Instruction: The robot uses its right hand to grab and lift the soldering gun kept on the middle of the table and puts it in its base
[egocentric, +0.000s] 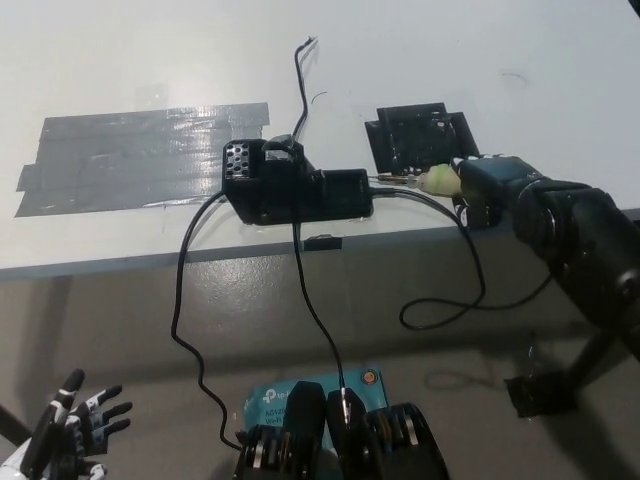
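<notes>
One black right robot hand (487, 187) level, open at soldering gun (436, 180).

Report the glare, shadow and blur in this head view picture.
Head view: glare streaks the grey tape patch and washes out the white table; the black base station loses detail in shadow; the right hand at the soldering gun looks slightly soft; the left hand is cropped at the lower left.
</notes>
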